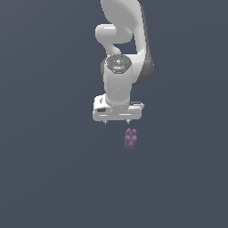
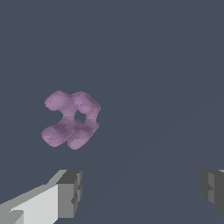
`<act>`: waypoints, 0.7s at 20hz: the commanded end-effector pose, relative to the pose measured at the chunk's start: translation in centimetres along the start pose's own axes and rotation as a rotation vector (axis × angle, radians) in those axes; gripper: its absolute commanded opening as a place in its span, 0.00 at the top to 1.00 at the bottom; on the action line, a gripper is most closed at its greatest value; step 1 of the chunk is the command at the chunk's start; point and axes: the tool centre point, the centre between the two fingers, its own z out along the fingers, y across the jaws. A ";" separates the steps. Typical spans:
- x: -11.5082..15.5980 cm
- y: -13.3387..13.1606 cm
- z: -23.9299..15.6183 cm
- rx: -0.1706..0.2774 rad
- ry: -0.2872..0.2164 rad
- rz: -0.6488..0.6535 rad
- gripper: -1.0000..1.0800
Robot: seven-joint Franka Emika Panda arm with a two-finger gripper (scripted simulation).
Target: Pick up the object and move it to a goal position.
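The object (image 1: 130, 138) is a small purple lumpy cluster of rounded blobs lying on the dark grey floor. In the exterior view it lies just below my white gripper (image 1: 116, 121) and slightly toward that view's right. The wrist view shows the object (image 2: 70, 119) apart from both fingers (image 2: 68, 194), with nothing between them. My gripper (image 2: 142, 190) is open, its grey pads spread far wider than the cluster. It hangs above the floor and touches nothing.
A plain dark grey floor (image 1: 53, 178) fills both views. The white arm (image 1: 122, 40) rises behind the gripper toward the top of the exterior view. No other objects or edges show.
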 end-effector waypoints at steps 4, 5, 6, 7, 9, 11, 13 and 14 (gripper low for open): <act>0.2 0.1 -0.1 -0.006 0.006 -0.005 0.04; 0.4 0.2 -0.2 -0.010 0.010 -0.009 0.04; 0.6 0.4 -0.2 -0.016 0.016 -0.014 0.04; 0.8 0.5 -0.3 -0.022 0.021 -0.019 0.04; 1.1 0.6 -0.4 -0.029 0.028 -0.025 0.04; 1.2 0.6 -0.4 -0.031 0.029 -0.026 0.04; 1.1 0.6 -0.4 -0.029 0.028 -0.025 0.04; 1.1 0.7 -0.4 -0.029 0.028 -0.025 0.04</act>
